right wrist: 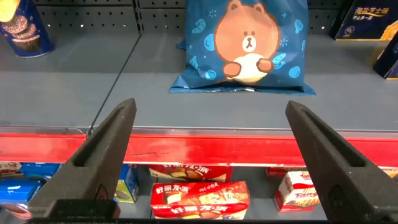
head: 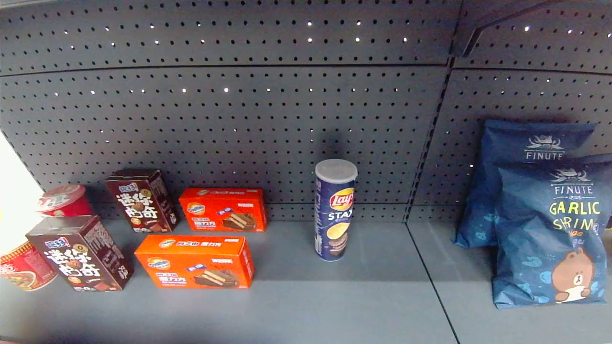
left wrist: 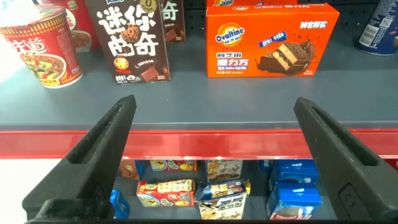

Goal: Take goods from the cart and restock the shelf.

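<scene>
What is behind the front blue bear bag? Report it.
A second blue bag stands behind the front blue bag, against the pegboard. Its lower right part is covered; anything further behind is hidden.

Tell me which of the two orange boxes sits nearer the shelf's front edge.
The front orange box, right of the nearer brown box; the rear orange box stands back by the pegboard.

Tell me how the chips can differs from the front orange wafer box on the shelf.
The chips can is a tall cylinder; the front orange wafer box is a low, wide rectangle. The can is dark blue with a pale lid; the box is orange. The can stands alone; the box has a matching box behind it. Both sit on the grey shelf, labels facing outward.
</scene>
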Controlling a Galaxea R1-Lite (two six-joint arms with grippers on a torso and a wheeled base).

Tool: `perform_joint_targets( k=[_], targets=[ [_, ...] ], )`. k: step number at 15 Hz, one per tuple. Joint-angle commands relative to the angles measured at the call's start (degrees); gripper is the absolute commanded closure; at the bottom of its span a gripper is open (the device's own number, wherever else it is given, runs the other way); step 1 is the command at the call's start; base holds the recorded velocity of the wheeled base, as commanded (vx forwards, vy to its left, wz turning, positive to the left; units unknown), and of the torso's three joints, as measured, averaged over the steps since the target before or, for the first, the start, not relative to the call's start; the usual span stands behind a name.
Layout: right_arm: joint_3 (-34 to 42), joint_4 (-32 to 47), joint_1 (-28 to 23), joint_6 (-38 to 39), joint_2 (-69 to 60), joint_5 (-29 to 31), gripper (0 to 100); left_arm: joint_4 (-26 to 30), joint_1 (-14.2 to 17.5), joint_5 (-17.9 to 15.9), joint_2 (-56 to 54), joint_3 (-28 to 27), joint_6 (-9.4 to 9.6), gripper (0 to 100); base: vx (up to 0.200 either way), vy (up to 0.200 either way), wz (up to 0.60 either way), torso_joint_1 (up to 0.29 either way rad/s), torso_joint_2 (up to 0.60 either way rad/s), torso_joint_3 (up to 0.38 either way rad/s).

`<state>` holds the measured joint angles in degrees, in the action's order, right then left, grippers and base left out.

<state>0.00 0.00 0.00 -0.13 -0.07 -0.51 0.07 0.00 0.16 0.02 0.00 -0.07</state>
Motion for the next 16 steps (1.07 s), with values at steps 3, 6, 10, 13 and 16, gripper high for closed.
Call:
perform_joint_targets(
  k=[3, 6, 10, 13, 16],
  targets=[
    [0.0, 0.0, 0.0, -0.22, 0.07, -0.02, 0, -0.07, 0.09, 0.02, -0.02, 0.0, -0.01, 0, 0.0, 0.0, 0.2, 0.001, 0.0, 0.002],
    [0.0, 0.0, 0.0, -0.13, 0.07, 0.07, 0, -0.07, 0.0, 0.02, -0.02, 0.0, -0.01, 0, 0.0, 0.0, 0.6, 0.001, 0.0, 0.002],
    [0.0, 0.0, 0.0, -0.13, 0.07, 0.07, 0, -0.07, 0.0, 0.02, -0.02, 0.0, -0.01, 0, 0.0, 0.0, 0.6, 0.005, 0.0, 0.005],
    [0.0, 0.0, 0.0, -0.13, 0.07, 0.07, 0, -0.07, 0.0, 0.02, -0.02, 0.0, -0.01, 0, 0.0, 0.0, 0.6, 0.004, 0.0, 0.002],
    [0.0, 0.0, 0.0, -0.13, 0.07, 0.07, 0, -0.07, 0.0, 0.02, -0.02, 0.0, -0.01, 0, 0.0, 0.0, 0.6, 0.001, 0.0, -0.001]
  ],
)
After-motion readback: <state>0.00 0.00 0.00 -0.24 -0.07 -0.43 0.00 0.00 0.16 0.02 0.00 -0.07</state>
